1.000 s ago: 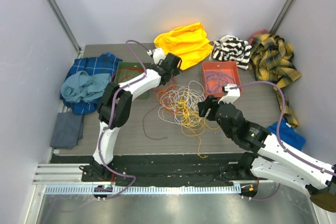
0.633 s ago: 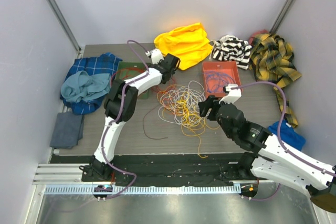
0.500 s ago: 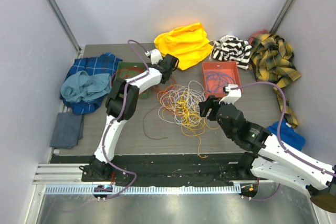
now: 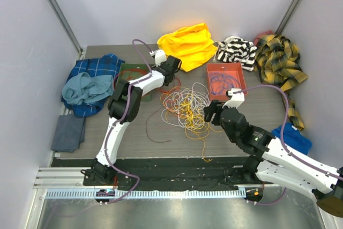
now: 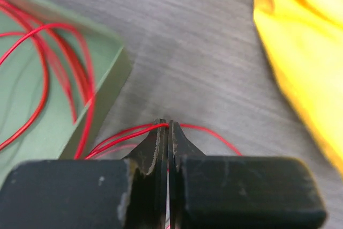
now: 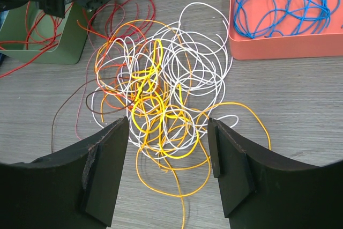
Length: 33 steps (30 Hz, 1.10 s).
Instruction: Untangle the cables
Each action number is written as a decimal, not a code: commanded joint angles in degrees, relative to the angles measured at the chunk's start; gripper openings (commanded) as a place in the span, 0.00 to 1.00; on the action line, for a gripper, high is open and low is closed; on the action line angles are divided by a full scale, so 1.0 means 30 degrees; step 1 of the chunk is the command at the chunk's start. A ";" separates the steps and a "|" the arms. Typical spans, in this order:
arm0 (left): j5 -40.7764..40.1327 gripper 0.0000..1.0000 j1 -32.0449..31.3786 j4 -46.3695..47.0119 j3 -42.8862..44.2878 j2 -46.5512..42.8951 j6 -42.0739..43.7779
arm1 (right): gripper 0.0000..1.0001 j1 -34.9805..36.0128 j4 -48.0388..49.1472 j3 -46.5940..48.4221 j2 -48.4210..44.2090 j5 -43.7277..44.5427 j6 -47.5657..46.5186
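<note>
The cables [image 4: 187,105] lie as a tangle of white, yellow, orange and red loops on the middle of the table, also seen in the right wrist view [image 6: 161,89]. My left gripper [image 4: 171,73] is at the tangle's back left corner, between the green tray [image 4: 124,69] and the yellow cloth [image 4: 187,44]. It [image 5: 168,124] is shut on a thin red cable [image 5: 209,131] right at the fingertips, just above the table. My right gripper [image 4: 211,112] hovers over the tangle's near right side. Its jaws [image 6: 169,127] stand open with nothing gripped.
The green tray [image 5: 115,79] holds red cables [image 5: 43,68]. An orange tray [image 6: 278,52] at the back right holds blue cables [image 6: 278,1]. Clothes ring the table: yellow cloth [image 5: 305,36], striped [image 4: 236,49], plaid [image 4: 278,60], blue pile [image 4: 91,84], grey cloth [image 4: 68,132].
My left gripper has closed from open onto the red cable and its arm has drawn in slightly. The right gripper has stayed open and has barely moved.
</note>
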 commanded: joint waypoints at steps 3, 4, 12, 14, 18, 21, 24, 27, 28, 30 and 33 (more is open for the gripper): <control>-0.0584 0.00 -0.1018 0.1584 -0.3392 -0.5634 0.0209 | 0.68 0.0108 0.0282 0.0094 -0.0587 0.0221 0.0374; -0.0643 0.00 -0.1223 0.1613 -0.3953 -0.6397 0.0092 | 0.68 0.0079 0.0340 0.0095 -0.0732 0.0075 0.0434; -0.0469 0.00 -0.3362 0.1673 -0.7123 -1.4337 0.2281 | 0.67 0.0108 0.0457 -0.0227 -0.1553 -0.0161 0.1167; -0.0177 0.00 -0.3742 0.1061 -0.6832 -1.6037 0.2813 | 0.67 0.0108 0.0370 -0.0286 -0.1787 -0.0103 0.1342; 0.0147 0.00 -0.4124 -0.0171 -0.6246 -1.8354 0.3751 | 0.66 0.0108 0.0194 -0.0199 -0.2402 -0.0014 0.1548; 0.0119 0.00 -0.4213 -0.1197 -0.5572 -1.9760 0.4394 | 0.66 0.0079 0.0077 0.0006 -0.2492 -0.0102 0.1665; -0.0872 0.00 -0.4213 -0.2194 -0.4898 -2.0699 0.4952 | 0.66 0.0108 -0.0069 0.0182 -0.2433 -0.0248 0.1840; -0.2162 0.00 -0.4213 -0.2488 -0.4837 -2.1432 0.5802 | 0.66 0.0108 -0.0100 0.0212 -0.2521 -0.0453 0.2016; -0.2312 0.00 -0.4184 -0.2488 -0.4838 -2.1579 0.6152 | 0.66 0.0079 -0.0128 0.0183 -0.2608 -0.0512 0.2075; -0.2663 0.00 -0.4183 -0.2605 -0.4779 -2.1785 0.6447 | 0.66 0.0108 -0.0129 0.0124 -0.2697 -0.0571 0.2134; -0.2928 0.00 -0.3980 -0.2955 -0.4428 -2.1581 0.6800 | 0.66 0.0079 -0.0303 0.0095 -0.2843 -0.0600 0.2222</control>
